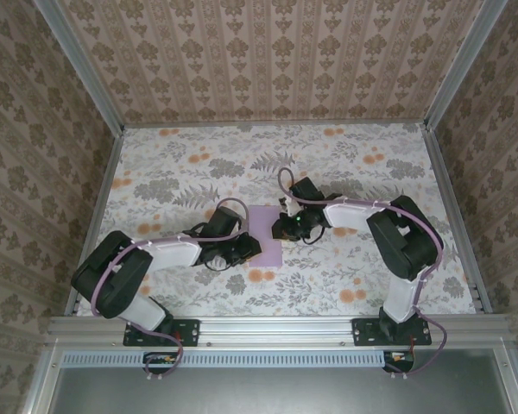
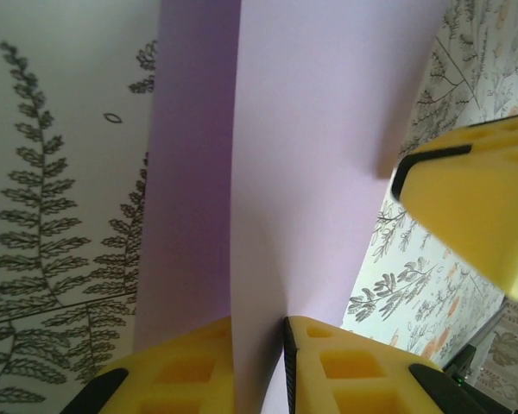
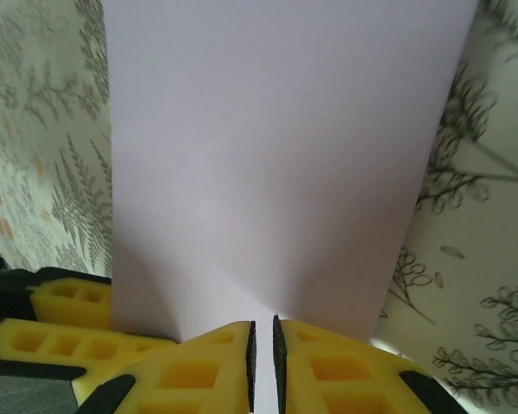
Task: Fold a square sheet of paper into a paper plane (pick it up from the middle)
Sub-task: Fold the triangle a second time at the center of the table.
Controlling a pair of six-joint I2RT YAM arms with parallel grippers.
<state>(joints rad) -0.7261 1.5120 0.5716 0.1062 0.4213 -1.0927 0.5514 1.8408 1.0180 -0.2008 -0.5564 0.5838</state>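
Observation:
The square sheet of paper point(image 1: 264, 228) is plain lilac and sits on the floral table between both arms. My left gripper point(image 1: 247, 247) is at its near left edge. In the left wrist view the sheet point(image 2: 328, 129) rises in a ridge, and my left gripper point(image 2: 259, 326) is shut on it with paper filling the gap. My right gripper point(image 1: 285, 227) is at the sheet's right edge. In the right wrist view the sheet point(image 3: 276, 155) spreads away and my right gripper point(image 3: 262, 328) pinches its near edge, jaws nearly touching.
The table point(image 1: 190, 172) has a floral cover and is enclosed by patterned walls with metal rails point(image 1: 99, 216) along its sides. A yellow finger of the right gripper point(image 2: 475, 198) shows in the left wrist view. The left gripper's yellow fingers point(image 3: 52, 332) show in the right wrist view.

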